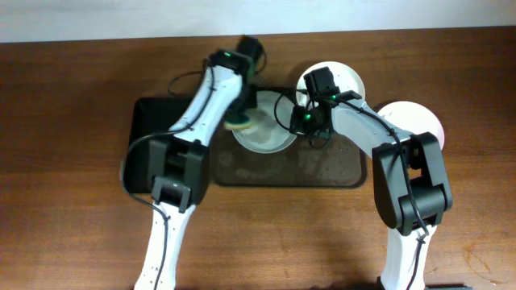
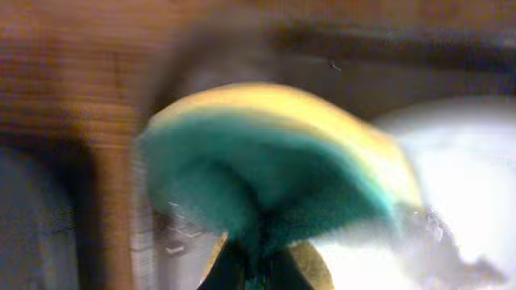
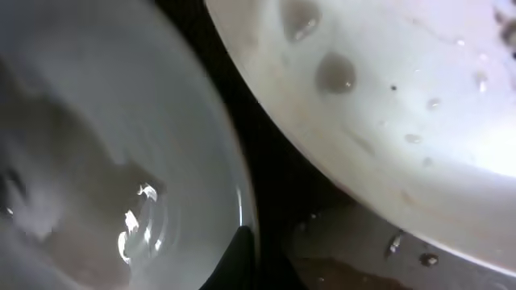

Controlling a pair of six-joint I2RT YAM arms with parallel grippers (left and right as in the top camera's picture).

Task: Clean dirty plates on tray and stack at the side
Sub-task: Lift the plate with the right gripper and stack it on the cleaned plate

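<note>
Brown wooden desk [image 1: 72, 225], white wall [image 1: 81, 16] past its far edge. Near that edge, the smeared tray [image 1: 322, 173]: left gripper [image 2: 256, 267] pinches a sponge [image 2: 274, 161] over a plate [image 1: 268, 141]. The right gripper [image 1: 305, 121] is alongside, jaws unreadable.

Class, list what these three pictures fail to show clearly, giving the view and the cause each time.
1. Left wrist: motion blur smears the sponge and the middle plate; streaks unreadable.
2. Right wrist: too close; the frame cuts off both plates.
3. Overhead: the right hand is small and dark; open or shut cannot be told.
4. Overhead: the right arm hides part of the back plate.
</note>
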